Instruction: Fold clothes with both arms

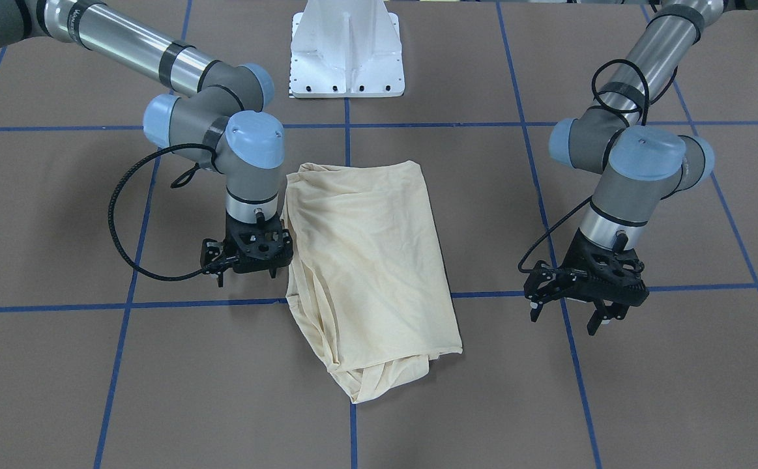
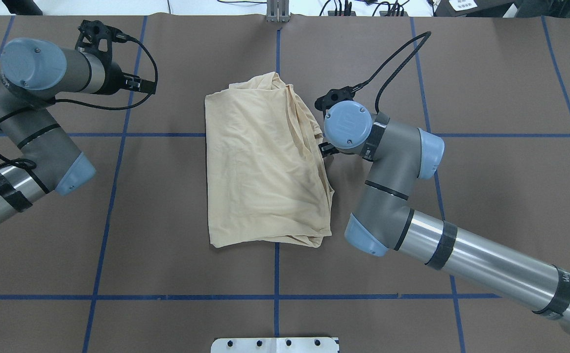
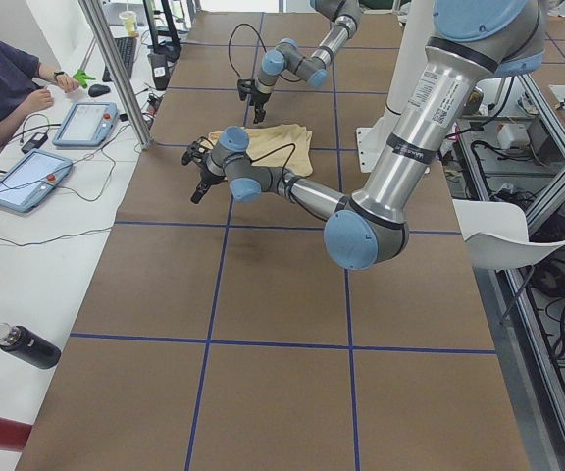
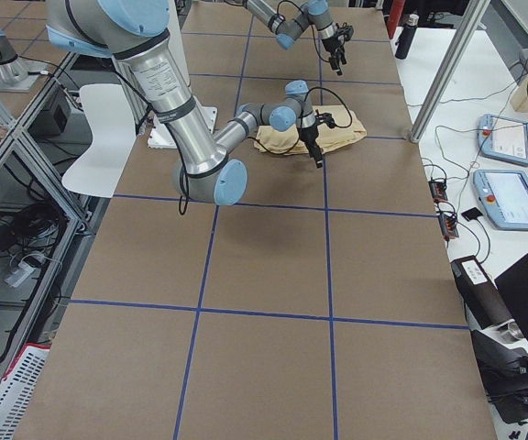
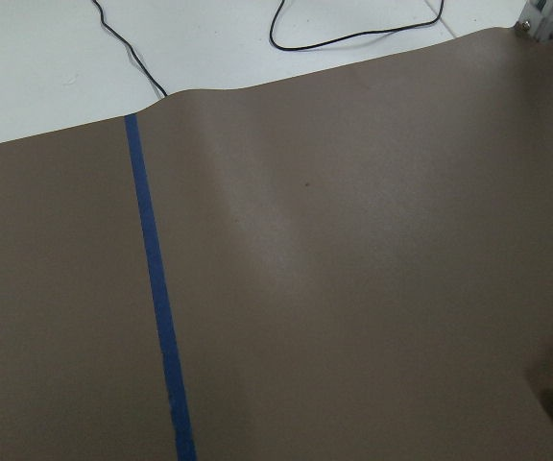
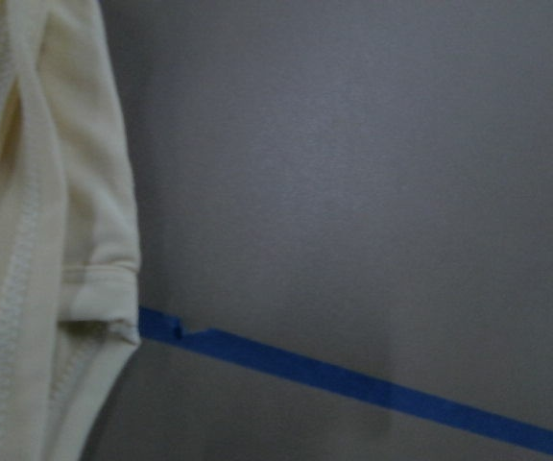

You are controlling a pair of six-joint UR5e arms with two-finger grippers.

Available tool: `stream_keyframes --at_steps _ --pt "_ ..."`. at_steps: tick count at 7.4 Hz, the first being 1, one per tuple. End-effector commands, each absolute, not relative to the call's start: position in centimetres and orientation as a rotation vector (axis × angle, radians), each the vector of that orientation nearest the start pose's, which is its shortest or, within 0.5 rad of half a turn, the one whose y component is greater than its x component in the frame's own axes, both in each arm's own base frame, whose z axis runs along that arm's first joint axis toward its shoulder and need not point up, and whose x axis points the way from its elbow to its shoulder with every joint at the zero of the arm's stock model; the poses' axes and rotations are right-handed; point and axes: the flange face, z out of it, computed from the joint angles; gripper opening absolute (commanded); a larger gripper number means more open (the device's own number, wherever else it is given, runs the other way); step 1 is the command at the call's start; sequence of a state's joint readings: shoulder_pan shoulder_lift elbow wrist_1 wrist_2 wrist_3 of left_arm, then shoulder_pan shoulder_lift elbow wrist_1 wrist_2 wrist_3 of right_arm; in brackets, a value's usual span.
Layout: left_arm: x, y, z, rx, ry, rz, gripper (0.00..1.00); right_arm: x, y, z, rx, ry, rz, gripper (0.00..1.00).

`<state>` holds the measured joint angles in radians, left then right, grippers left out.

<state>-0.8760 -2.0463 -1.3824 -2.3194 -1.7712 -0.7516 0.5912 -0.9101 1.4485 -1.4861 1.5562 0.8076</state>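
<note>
Noting pale cream-yellow thin-fabric shirt (image 1: 365, 260) already folded to a rumpled rectangle, neatening probably left; left black two-finger gripper (image 1: 603, 322) empty, fully open; right gripper (image 1: 258, 272) beside the hem, opening unreadable.

Creased T-shirt (image 1: 365, 260) of thin, matt cream cloth on a dull brown paper table covering (image 1: 613, 404) crossed by smooth blue tape (image 1: 189, 303). The left arm (image 1: 662, 39) and right arm (image 1: 124, 40) are shiny silver metal tubing with smooth blue plastic caps. Glossy white pedestal (image 1: 346, 52).
</note>
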Motion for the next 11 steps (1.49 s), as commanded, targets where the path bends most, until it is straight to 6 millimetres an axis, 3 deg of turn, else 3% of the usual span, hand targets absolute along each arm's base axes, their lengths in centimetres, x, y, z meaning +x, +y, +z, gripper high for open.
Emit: stream_keyframes --at_steps 1,2,3,4,5,7,11 --pt "36.5 -61.5 39.3 0.652 0.82 0.053 1.0 -53.1 -54.0 28.1 0.421 -0.528 -0.135 1.0" --pt "36.6 -61.4 39.4 0.651 0.819 0.054 1.0 -54.3 -54.6 24.8 0.411 -0.573 -0.051 1.0" --pt "36.6 -61.4 39.3 0.652 0.82 0.054 1.0 -56.9 -55.9 21.5 0.384 -0.596 -0.001 1.0" --pt "36.6 -61.4 39.3 0.652 0.82 0.054 1.0 -60.1 -57.6 19.8 0.345 -0.576 0.043 1.0" --pt "36.6 -61.4 39.3 0.652 0.82 0.054 1.0 -61.5 -58.2 20.0 0.346 -0.576 0.043 1.0" --pt "36.7 -61.3 39.3 0.651 0.821 0.055 1.0 -62.8 -58.3 23.1 0.322 -0.525 0.032 1.0" --pt "36.7 -61.4 39.4 0.652 0.82 0.057 1.0 -63.0 -58.2 23.7 0.328 -0.497 -0.024 1.0"
